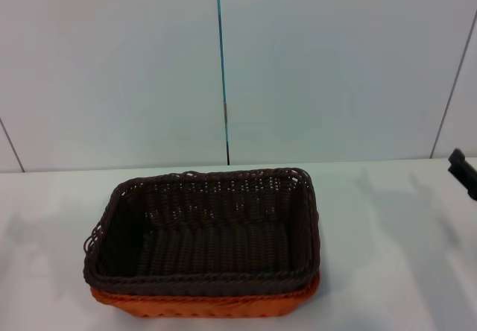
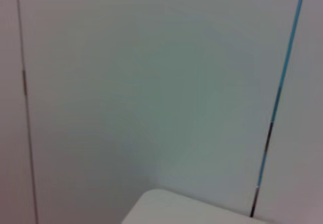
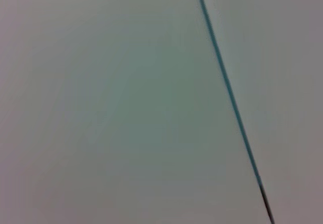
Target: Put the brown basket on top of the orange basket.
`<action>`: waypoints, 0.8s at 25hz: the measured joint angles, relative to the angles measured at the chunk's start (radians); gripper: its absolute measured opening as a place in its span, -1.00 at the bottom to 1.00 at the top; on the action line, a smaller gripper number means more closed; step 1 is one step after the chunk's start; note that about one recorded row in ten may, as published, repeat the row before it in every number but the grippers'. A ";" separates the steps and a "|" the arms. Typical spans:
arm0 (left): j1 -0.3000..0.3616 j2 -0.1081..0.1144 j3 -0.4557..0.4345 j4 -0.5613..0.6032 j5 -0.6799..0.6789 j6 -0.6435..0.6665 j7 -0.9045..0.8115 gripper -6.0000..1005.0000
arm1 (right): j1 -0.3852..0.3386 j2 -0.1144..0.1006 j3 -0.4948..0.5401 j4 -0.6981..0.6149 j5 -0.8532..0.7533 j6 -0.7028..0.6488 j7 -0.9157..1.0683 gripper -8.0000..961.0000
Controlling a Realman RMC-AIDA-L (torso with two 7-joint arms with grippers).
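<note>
Only the head view showed the baskets: nearest, the orange basket on the white table, the woven brown basket nested in it. Right gripper perhaps at the edge, state unclear. Wrist views showed only wall.

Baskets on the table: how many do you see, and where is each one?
2. The brown basket sits nested on top of the orange basket, of which only the lower front edge shows. Anything inside the orange one would be hidden.
</note>
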 joint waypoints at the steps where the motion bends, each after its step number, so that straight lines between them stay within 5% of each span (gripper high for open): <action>1: 0.004 0.000 0.023 0.010 -0.001 0.030 -0.002 0.82 | 0.000 0.000 -0.001 -0.006 -0.001 0.011 0.001 0.97; 20: 0.058 0.014 0.336 0.070 0.007 0.327 -0.208 0.82 | -0.009 -0.009 -0.013 -0.027 -0.003 0.116 0.043 0.96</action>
